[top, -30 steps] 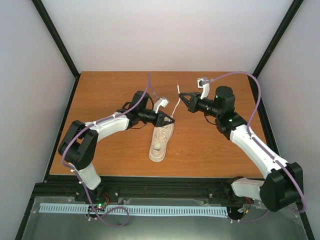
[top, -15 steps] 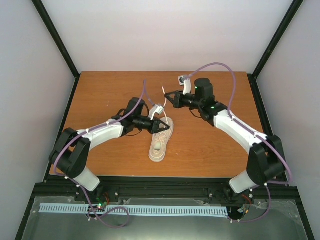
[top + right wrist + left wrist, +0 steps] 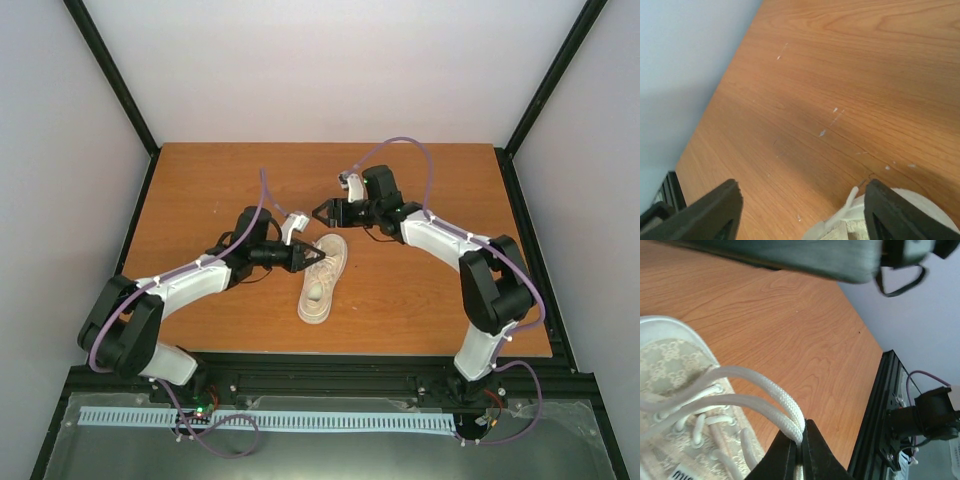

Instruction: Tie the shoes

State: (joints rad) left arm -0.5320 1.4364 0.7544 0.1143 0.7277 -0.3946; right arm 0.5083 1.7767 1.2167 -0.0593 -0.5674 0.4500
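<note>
- The cream sneaker (image 3: 318, 288) is seen at the centre of the overhead view. It lies on the wooden table (image 3: 200, 180) with its toe toward the top of the frame.
- Two strands of its laces (image 3: 765, 390) are pinched between the closed fingers of the left gripper (image 3: 318, 257), at the bottom centre of the left wrist view.
- The right gripper (image 3: 320, 212) is positioned just above the toe in the overhead view. Its fingers are spread wide and nothing is clasped.
</note>
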